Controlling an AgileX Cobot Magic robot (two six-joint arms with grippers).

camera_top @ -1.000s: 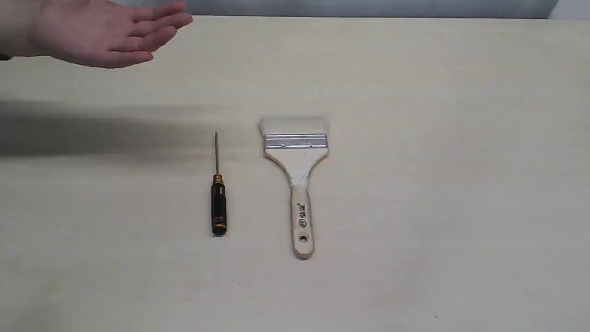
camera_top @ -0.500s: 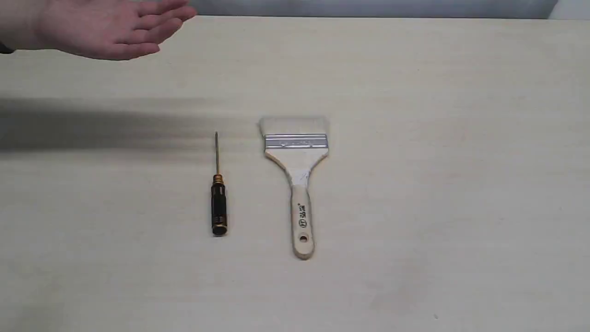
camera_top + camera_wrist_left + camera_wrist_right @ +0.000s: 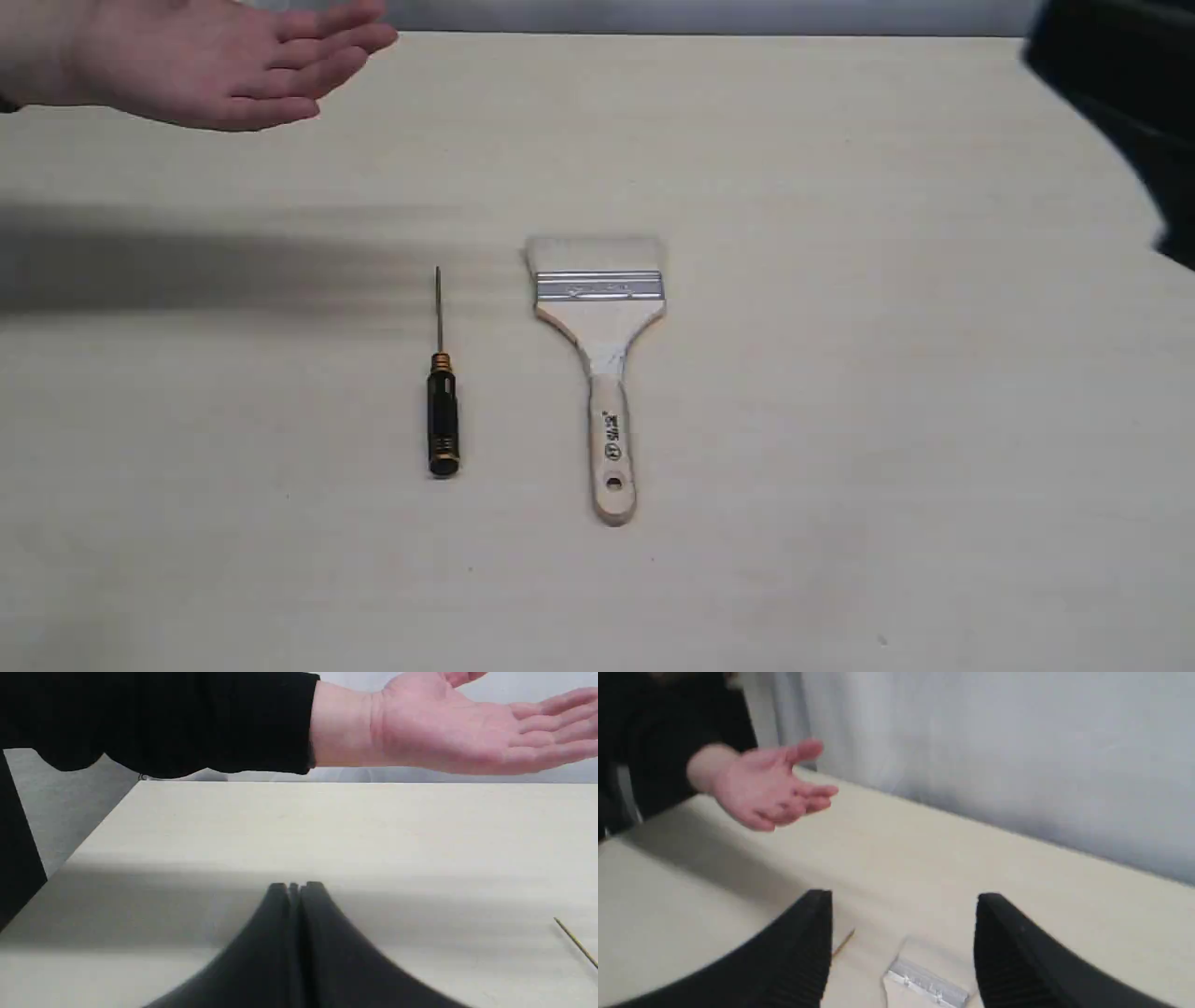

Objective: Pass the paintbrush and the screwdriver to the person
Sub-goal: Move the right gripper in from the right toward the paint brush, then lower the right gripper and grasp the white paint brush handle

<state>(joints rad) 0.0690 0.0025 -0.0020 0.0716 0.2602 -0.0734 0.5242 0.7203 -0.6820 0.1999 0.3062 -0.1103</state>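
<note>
The paintbrush (image 3: 601,373) lies flat mid-table, pale bristles toward the far side, wooden handle toward the near edge. Left of it lies the screwdriver (image 3: 442,401), black handle near, thin shaft pointing away. The person's open hand (image 3: 224,65) hovers palm up at the far left. My right arm (image 3: 1120,103) enters blurred at the upper right corner. In the right wrist view my right gripper (image 3: 903,900) is open, with the brush's ferrule (image 3: 927,984) seen ahead between its fingers and the hand (image 3: 770,786) beyond. My left gripper (image 3: 295,887) is shut and empty; the shaft tip (image 3: 574,942) and the palm (image 3: 448,723) show beyond.
The pale wooden table (image 3: 887,420) stretches around the tools. A grey wall (image 3: 994,756) stands behind its far edge. The person's black sleeve (image 3: 163,718) reaches over the table's left corner (image 3: 140,781).
My right arm has come into the exterior view at the upper right corner. The person's hand has shifted slightly. The brush and screwdriver have not moved.
</note>
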